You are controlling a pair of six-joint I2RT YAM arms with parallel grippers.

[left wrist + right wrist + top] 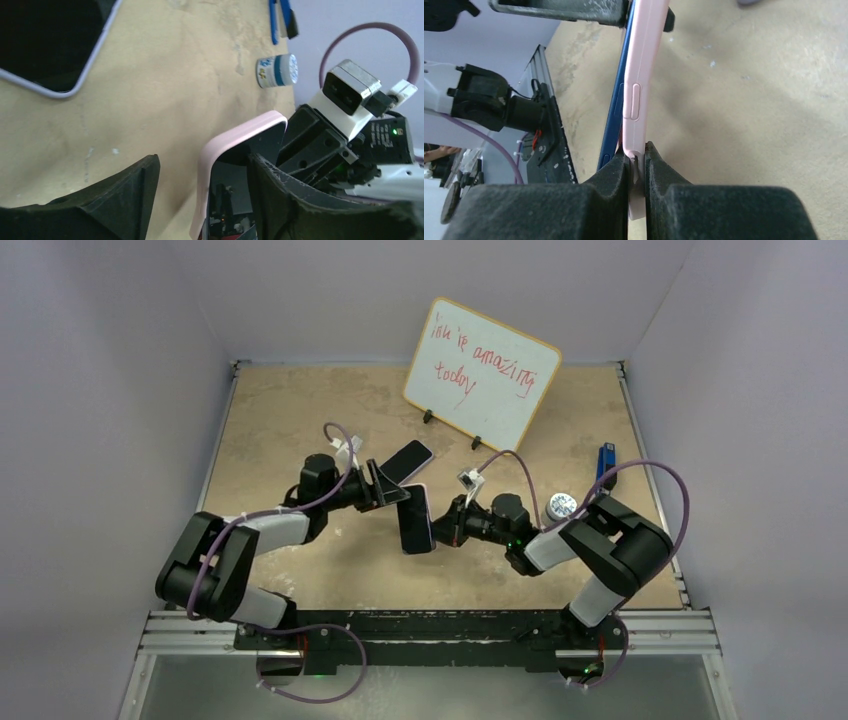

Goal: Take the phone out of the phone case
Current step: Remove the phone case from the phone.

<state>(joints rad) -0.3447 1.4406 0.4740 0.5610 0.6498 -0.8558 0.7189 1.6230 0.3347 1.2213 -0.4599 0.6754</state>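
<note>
Right gripper pinches case edge, left gripper wide astride it from 10 o'clock; phone not yet out, extraction pending.

Clearance over the table. The centre was blocked where the left gripper and right gripper met at the upright phone case. A loose phone lay just behind them, and a whiteboard closed the rear centre. A white jar and a blue object crowded the right side. The left rear and the near strip lay open.
</note>
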